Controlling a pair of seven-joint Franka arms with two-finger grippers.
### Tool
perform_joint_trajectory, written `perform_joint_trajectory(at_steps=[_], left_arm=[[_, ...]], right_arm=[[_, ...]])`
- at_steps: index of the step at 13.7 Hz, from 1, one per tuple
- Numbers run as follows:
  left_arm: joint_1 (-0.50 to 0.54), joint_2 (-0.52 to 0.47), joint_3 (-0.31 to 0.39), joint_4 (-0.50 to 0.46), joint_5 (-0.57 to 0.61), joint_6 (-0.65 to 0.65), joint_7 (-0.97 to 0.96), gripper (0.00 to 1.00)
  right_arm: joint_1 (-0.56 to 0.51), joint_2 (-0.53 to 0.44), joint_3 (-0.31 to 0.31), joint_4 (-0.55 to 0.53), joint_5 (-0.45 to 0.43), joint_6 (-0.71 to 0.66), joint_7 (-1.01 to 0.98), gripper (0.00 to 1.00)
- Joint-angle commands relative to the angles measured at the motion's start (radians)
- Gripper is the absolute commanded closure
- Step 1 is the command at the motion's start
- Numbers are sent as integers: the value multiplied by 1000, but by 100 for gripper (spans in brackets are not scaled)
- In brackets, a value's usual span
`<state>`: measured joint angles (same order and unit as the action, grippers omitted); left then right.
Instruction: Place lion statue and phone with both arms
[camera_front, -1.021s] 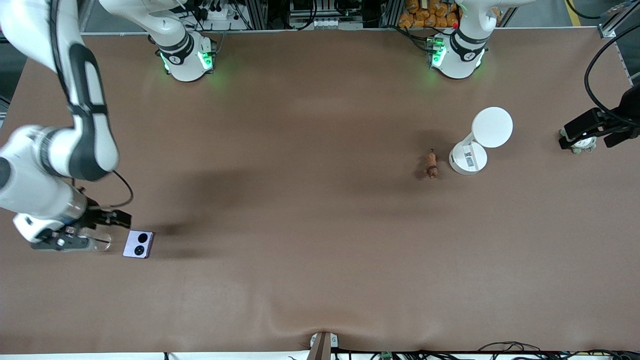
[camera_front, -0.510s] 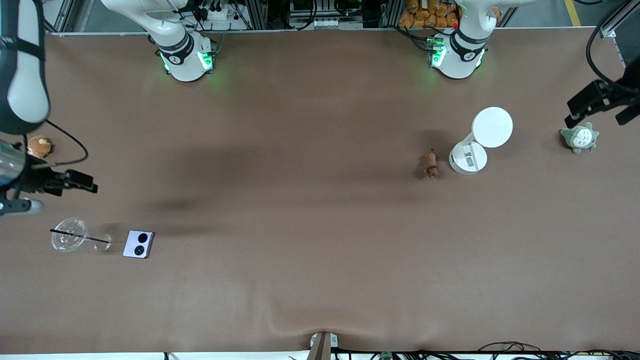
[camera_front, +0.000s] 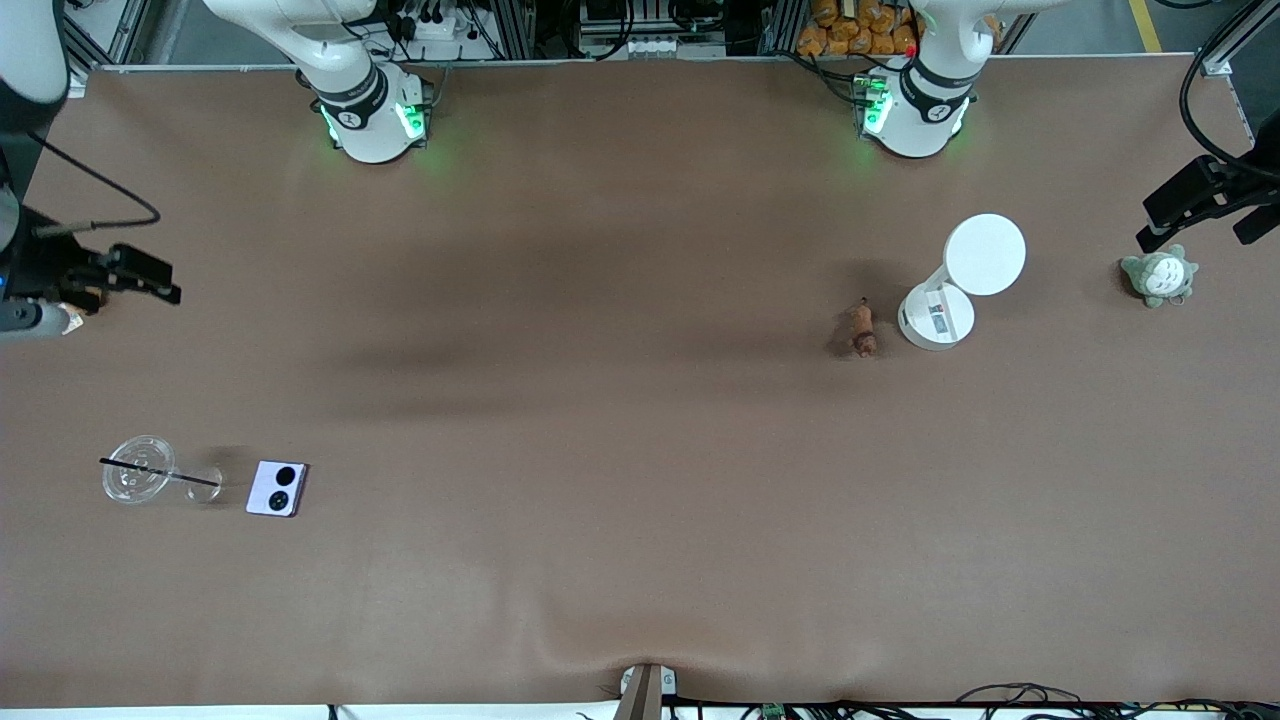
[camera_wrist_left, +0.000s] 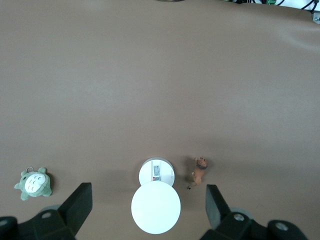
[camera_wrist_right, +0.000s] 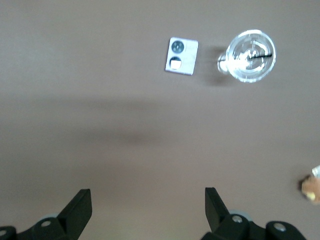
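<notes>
The lion statue (camera_front: 862, 331), a tiny reddish-brown figurine, lies on the table beside a white round stand (camera_front: 960, 283); the left wrist view shows the lion statue (camera_wrist_left: 199, 170) too. The phone (camera_front: 277, 488), pale lavender with two black circles, lies flat toward the right arm's end, next to a clear cup. My left gripper (camera_wrist_left: 149, 205) hangs open and empty high over the left arm's end of the table. My right gripper (camera_wrist_right: 147, 210) is also open and empty, up in the air at the right arm's end, well apart from the phone (camera_wrist_right: 181, 55).
A clear cup with a black straw (camera_front: 138, 482) stands beside the phone. A grey-green plush (camera_front: 1160, 276) sits at the left arm's end. A round brown plush (camera_wrist_right: 311, 186) lies at the right arm's end. The table is covered with a brown mat (camera_front: 600, 400).
The right gripper has risen and drawn away from the cup and phone toward the robots' side. The left gripper has shifted slightly back from over the grey-green plush, which now shows.
</notes>
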<state>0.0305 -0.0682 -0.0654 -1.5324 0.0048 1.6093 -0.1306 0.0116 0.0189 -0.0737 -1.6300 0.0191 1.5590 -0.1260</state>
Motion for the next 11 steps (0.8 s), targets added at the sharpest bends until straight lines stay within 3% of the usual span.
perform_joint_trajectory(at_steps=[1,5,11], left_arm=[[11,-5,-7,-2,-14,11,-7,0],[11,-5,-7,-12,-29,-9,-6,0],[11,10,-10,-12,-29,-60,-11,0]], right_arm=[[-35,-1,37,108,-4,-120,55,0],[-62,-23,63,122,53,-171,95,0],[-58,-45,51,117,48,-165,85,0]])
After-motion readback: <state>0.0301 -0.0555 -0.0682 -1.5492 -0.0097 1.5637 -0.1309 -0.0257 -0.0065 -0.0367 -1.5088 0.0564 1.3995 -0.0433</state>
